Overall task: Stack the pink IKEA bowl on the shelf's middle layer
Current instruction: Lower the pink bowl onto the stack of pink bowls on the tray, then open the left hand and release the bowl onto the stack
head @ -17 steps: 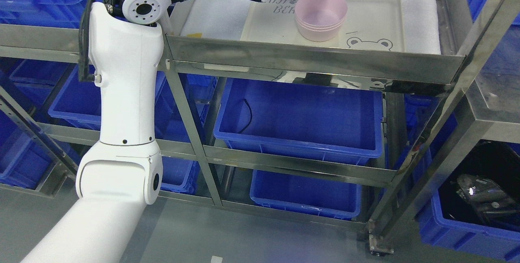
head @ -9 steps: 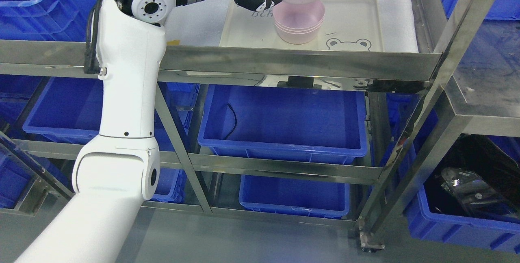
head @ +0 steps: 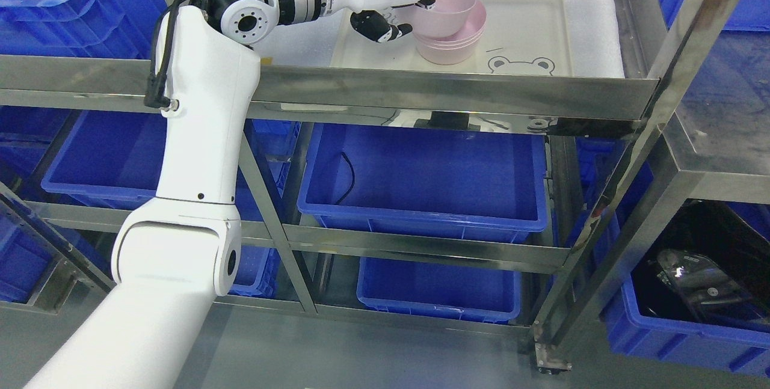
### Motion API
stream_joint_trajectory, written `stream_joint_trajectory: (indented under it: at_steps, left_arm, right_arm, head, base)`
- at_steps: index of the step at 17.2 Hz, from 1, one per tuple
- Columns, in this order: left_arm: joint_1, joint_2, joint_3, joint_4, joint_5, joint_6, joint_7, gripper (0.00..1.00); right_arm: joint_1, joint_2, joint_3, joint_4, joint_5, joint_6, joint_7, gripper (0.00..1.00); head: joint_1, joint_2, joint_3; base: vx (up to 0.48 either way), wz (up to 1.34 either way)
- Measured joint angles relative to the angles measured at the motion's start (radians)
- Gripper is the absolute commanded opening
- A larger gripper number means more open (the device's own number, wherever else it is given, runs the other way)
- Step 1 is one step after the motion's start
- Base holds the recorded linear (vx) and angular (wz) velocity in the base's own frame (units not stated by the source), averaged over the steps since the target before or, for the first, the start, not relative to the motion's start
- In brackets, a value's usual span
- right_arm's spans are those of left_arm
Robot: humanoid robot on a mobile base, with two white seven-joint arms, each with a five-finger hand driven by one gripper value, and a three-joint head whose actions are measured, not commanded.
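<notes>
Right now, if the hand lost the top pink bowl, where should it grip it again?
On the rim at its left side, coming from the left as the left hand does now. The bowl tilts into the stack, so that edge is raised and free.

storeroom, steel shelving [head: 445, 91], blue plastic bins [head: 421, 178]

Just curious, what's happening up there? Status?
Left hand gripping pink bowl. Bowl tilted, partly in the stack on tray. Nothing blocking.

Left hand [head: 394, 7] reaches forward at shelf height, fingers [head: 385, 31] curled.
</notes>
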Motion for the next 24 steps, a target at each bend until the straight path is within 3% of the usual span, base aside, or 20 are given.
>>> stream_joint_trajectory:
  at_steps: [21,22,23,24]
  left_arm:
    - [-0.109,-0.021,-0.055,0.243,-0.050,0.000,0.091,0.06]
    - [-0.112,-0.021,-0.060,0.252,-0.050,0.000,0.096,0.10]
    - [-0.115,-0.021,-0.065,0.259,-0.051,0.000,0.102,0.20]
    - [-0.118,-0.022,-0.070,0.267,-0.051,0.000,0.108,0.40]
  right_arm:
    - [0.000,0.000,0.000,0.000,0.000,0.000,0.000,1.00]
    - [0.000,0.000,0.000,0.000,0.000,0.000,0.000,1.00]
    - [0.000,0.000,0.000,0.000,0.000,0.000,0.000,1.00]
    - [0.000,0.000,0.000,0.000,0.000,0.000,0.000,1.00]
  head:
    - [0.0000,0.000,0.000]
    - [0.0000,0.000,0.000]
    - [0.0000,0.000,0.000]
    - [0.0000,0.000,0.000]
  base:
    - [0.000,0.00]
    - [0.000,0.00]
    - [0.000,0.00]
    - [0.000,0.00]
